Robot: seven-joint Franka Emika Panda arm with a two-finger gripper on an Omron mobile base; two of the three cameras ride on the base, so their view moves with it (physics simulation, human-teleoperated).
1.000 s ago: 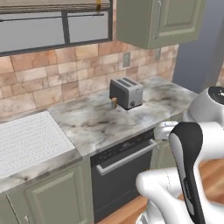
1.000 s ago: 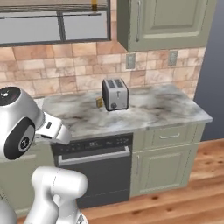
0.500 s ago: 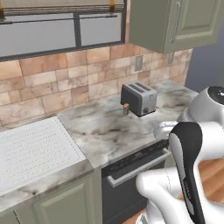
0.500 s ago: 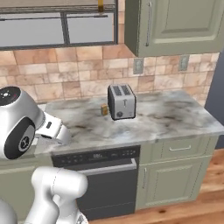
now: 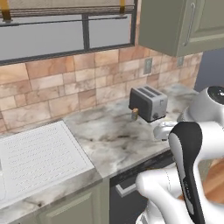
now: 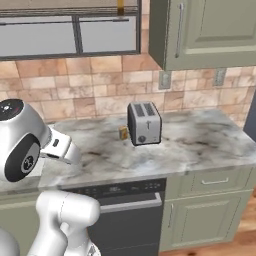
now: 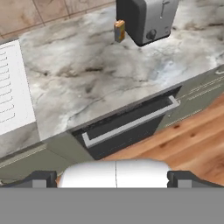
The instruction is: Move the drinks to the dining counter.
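We are holding our claw [image 7: 114, 177] released and empty in front of the marble surface [image 6: 200, 145], while the small orange-yellow can [image 6: 123, 132] is standing just beside the silver toaster [image 6: 143, 122].

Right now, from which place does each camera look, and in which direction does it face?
Left base view: behind the arm's left, looking forward-down at the toaster; white arm at lower right.
Right base view: behind its right, at the same worktop; arm at lower left.
Hand view: on the hand, facing the worktop edge; dark fingers wide apart.
All share the toaster and small orange can.
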